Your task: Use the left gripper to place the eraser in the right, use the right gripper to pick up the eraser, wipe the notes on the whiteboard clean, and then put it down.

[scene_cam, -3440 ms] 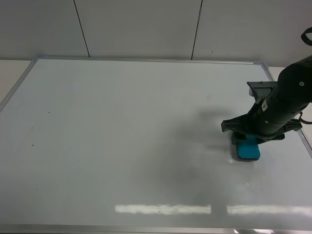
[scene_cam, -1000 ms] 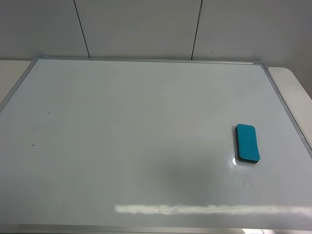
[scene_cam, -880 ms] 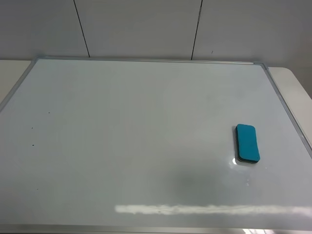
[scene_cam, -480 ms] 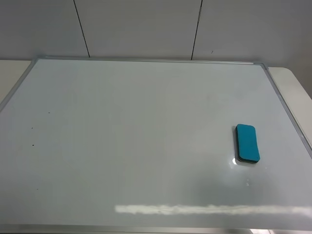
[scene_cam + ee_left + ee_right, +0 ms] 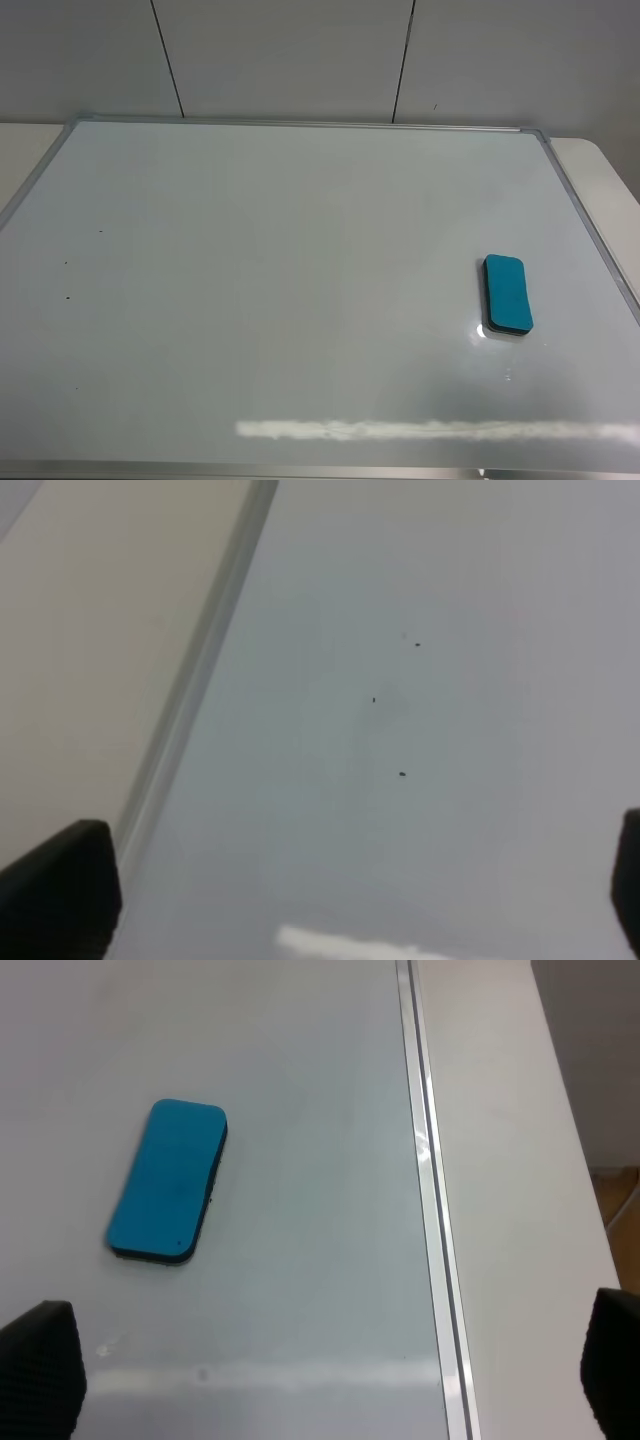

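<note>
The teal eraser point(image 5: 508, 292) lies flat on the whiteboard point(image 5: 280, 260) near its right edge, with nothing touching it. No marker scribble shows on the board. Neither arm appears in the exterior high view. In the right wrist view the eraser point(image 5: 168, 1180) lies ahead of my right gripper point(image 5: 325, 1385), whose black fingertips point(image 5: 40, 1365) stand far apart at the picture's corners. My left gripper point(image 5: 340, 895) is open too, its fingertips point(image 5: 60, 885) wide apart over the board's left part by the silver frame point(image 5: 195, 695).
A few tiny dark specks point(image 5: 67, 297) dot the board's left side. Beige table point(image 5: 600, 170) shows beyond the board's right frame point(image 5: 432, 1210), and a grey wall stands behind.
The right arm, which stood over the eraser, has drawn back out of the exterior high view, leaving the eraser lying alone. In the last second only a faint shadow on the board faded.
</note>
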You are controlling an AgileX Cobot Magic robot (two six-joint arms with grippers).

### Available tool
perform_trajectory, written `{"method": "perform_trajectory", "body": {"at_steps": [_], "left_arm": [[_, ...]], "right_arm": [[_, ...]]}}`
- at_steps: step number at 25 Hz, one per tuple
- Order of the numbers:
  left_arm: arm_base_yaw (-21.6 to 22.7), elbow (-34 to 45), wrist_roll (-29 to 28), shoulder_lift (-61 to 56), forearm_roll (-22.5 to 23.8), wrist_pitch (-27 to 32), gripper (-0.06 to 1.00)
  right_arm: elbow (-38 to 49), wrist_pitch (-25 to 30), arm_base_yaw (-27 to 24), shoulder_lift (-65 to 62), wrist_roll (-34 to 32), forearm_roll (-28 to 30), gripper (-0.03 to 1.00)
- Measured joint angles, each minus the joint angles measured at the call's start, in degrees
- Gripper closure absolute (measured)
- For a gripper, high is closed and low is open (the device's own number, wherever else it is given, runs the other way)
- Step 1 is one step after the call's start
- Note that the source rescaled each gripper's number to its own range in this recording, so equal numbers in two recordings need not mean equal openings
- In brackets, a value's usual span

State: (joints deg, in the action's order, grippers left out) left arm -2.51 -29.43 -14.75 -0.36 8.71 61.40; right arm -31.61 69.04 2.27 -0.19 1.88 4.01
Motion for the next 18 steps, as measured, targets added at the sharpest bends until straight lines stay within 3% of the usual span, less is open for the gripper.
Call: {"method": "perform_trajectory", "body": {"at_steps": [9,18], "left_arm": [[0.00,0.00,0.00,0.00,0.00,0.00,-0.06],[0.00,0.00,0.00,0.00,0.00,0.00,-0.06]], "right_arm": [[0.00,-1.15,-2.12,0.00,0.23,0.00,-0.03],[0.00,-1.15,-2.12,0.00,-4.42,-1.09,-0.03]]}}
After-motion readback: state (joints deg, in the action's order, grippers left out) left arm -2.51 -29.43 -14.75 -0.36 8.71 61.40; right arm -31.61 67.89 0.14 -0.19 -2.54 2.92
